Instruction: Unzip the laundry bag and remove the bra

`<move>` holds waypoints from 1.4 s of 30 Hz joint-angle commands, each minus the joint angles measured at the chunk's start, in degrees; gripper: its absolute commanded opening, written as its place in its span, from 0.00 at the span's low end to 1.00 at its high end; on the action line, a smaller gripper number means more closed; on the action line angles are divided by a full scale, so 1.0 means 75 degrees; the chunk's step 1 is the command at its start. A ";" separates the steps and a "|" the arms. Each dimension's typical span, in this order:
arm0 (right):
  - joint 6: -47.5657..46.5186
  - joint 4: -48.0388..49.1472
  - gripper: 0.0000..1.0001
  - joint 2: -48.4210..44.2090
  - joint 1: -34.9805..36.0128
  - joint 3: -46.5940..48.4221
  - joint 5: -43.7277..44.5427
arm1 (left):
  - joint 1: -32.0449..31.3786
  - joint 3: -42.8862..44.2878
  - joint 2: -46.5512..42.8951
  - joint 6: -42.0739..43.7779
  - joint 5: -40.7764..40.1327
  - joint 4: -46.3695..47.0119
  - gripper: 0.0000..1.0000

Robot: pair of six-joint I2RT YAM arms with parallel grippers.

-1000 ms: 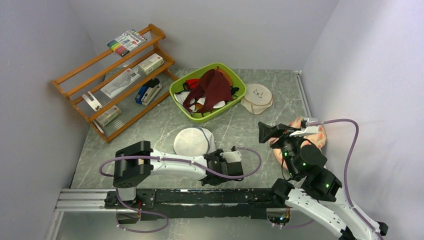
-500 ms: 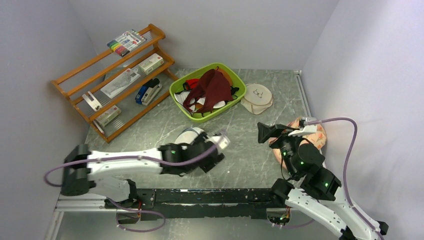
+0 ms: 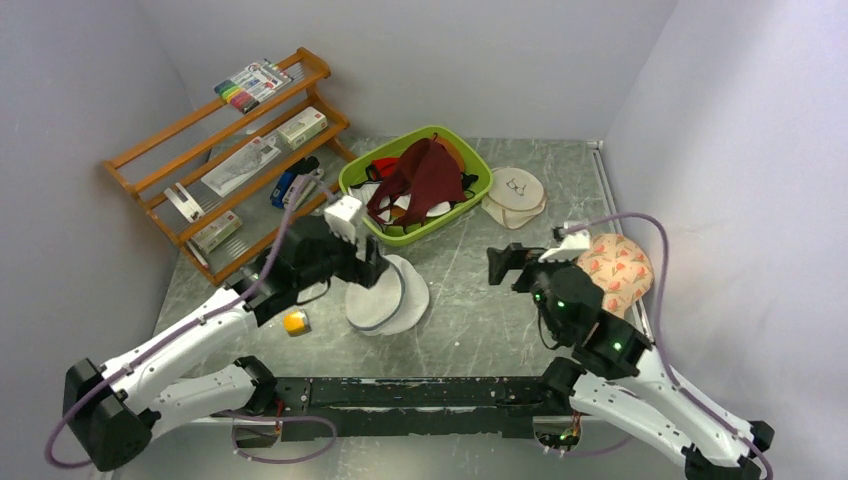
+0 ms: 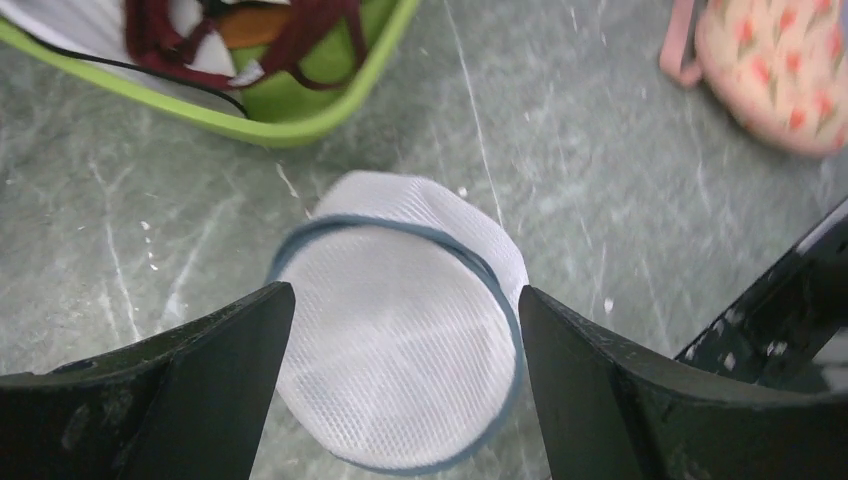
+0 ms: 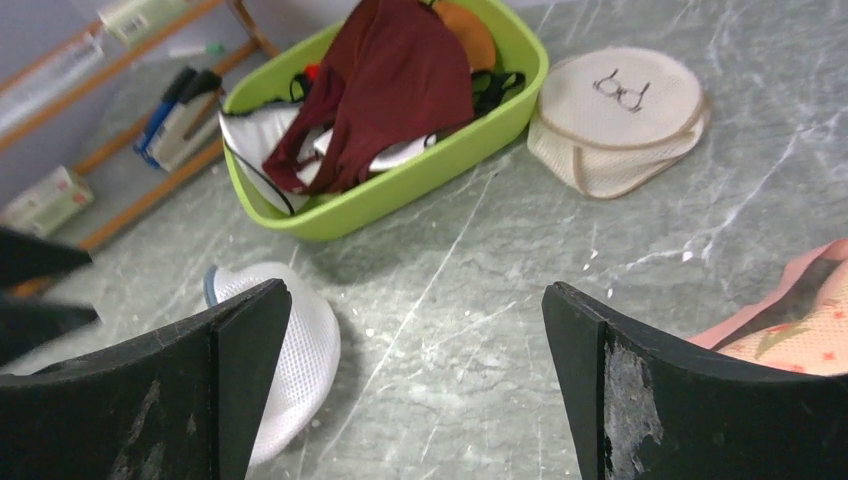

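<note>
A: Where is the laundry bag (image 4: 400, 370)?

B: On the table (image 3: 480, 300), near the green basin (image 3: 352, 186). The left gripper (image 4: 400, 295) hangs over it, jaws spread wide, touching nothing.

A: The right gripper (image 5: 415, 295)?

B: Likewise spread, holding nothing, beside the peach pouch (image 3: 618, 272). The bra (image 5: 390, 80) lies heaped in the basin.

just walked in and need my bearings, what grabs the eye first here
The white mesh laundry bag lies mid-table, and the left hand hovers open right above it. Behind it sits a lime tub heaped with clothes, a maroon bra on top. The right hand hangs open near a peach floral pouch at the right.
</note>
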 commanded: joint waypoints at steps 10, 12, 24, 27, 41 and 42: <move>-0.0202 0.0538 1.00 0.3567 -0.0382 0.0377 -0.0829 | 0.4807 0.0849 0.0387 -0.1028 0.3478 0.1039 0.91; -0.0360 0.0631 1.00 0.3829 -0.1135 0.0599 -0.1464 | 0.5012 0.1492 0.0460 -0.0747 0.3253 0.0802 0.91; -0.0557 0.0159 1.00 0.3006 -0.5157 0.1505 -0.3038 | 0.5098 0.3862 0.0118 0.0664 0.0904 -0.0732 0.92; -0.0672 -0.0160 1.00 0.2404 -0.4860 0.2101 -0.2364 | 0.5072 0.4270 -0.0178 0.0842 0.0834 -0.0818 0.91; -0.1426 -0.0485 1.00 0.1020 -0.4834 0.4621 -0.3276 | 0.4302 0.4516 -0.2596 0.1774 -0.0715 -0.0133 0.94; -0.1372 -0.0510 1.00 0.0946 -0.4825 0.4651 -0.3125 | 0.4307 0.4539 -0.2678 0.1779 -0.0655 -0.0141 0.94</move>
